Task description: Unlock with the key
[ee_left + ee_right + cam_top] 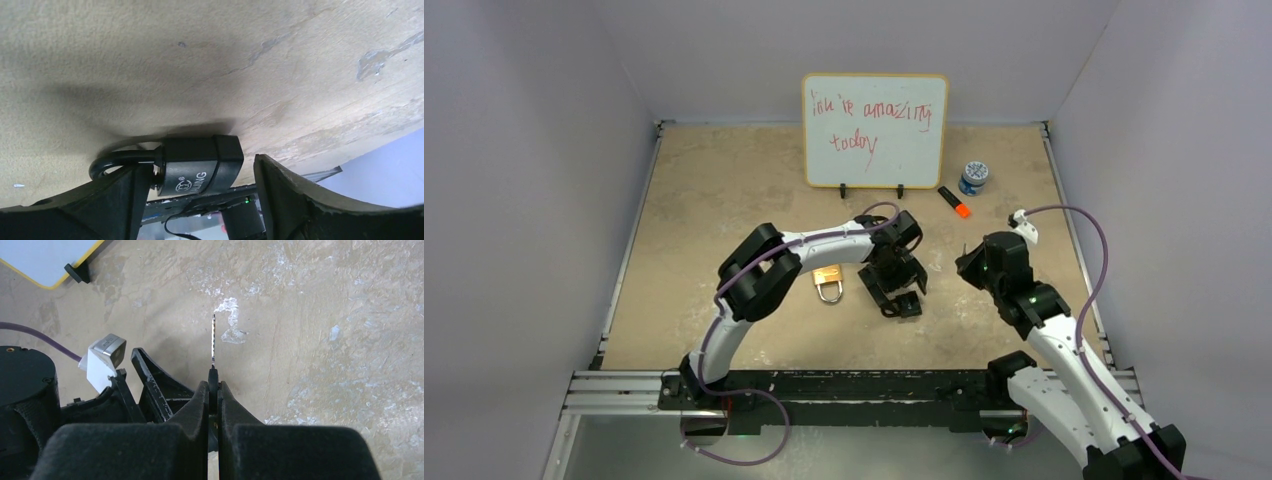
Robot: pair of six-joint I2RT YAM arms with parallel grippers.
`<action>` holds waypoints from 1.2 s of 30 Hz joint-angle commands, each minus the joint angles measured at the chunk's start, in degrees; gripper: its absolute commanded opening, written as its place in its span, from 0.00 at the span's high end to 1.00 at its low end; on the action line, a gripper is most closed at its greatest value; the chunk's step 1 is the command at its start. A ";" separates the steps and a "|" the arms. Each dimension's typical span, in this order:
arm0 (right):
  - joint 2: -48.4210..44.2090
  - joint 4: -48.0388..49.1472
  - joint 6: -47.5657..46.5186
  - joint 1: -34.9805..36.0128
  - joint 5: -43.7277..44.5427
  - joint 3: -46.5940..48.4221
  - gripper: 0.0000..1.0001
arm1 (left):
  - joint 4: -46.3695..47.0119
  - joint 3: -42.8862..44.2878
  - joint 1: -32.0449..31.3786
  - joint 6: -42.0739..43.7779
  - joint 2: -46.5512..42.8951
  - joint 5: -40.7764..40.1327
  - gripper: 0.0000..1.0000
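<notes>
At the left, the left arm (759, 272) bends over the tan table (694, 200), and just beside its elbow the brass padlock (828, 284) lies flat on the surface. In the left wrist view we see a second, black padlock lying on its side, its shackle pointing left, framed by the left gripper (202, 167). That pincer stands wide apart: a clear gap shows between the lock's body and the right-hand finger, while the other finger overlaps the shackle end, and we cannot tell whether it touches there. Behind, at the back of the table, a whiteboard (874, 130) with red handwriting stands upright, with a black and orange marker (954, 202) and a small blue-and-white jar (973, 177) to its right. Further right, well apart from the padlock, the right gripper (213, 385) is squeezed tight on the key (213, 340), which we see edge-on, its thin blade sticking straight out past the fingertips above bare table.
</notes>
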 commanded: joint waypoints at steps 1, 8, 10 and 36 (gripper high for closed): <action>-1.11 -1.64 0.02 0.12 1.84 -0.39 1.00 | -1.11 2.18 -0.31 2.32 0.17 -6.50 0.32; -1.58 -1.86 -0.07 0.13 2.56 -0.49 1.00 | -1.00 8.48 1.46 24.90 1.54 -17.37 0.60; -1.82 -1.91 -0.22 0.17 2.95 -0.23 1.00 | -1.00 9.64 1.89 32.78 1.90 -19.46 0.64; 1.35 0.11 0.09 0.16 0.61 -0.24 1.00 | 6.26 10.76 8.09 73.92 -5.54 -9.06 0.09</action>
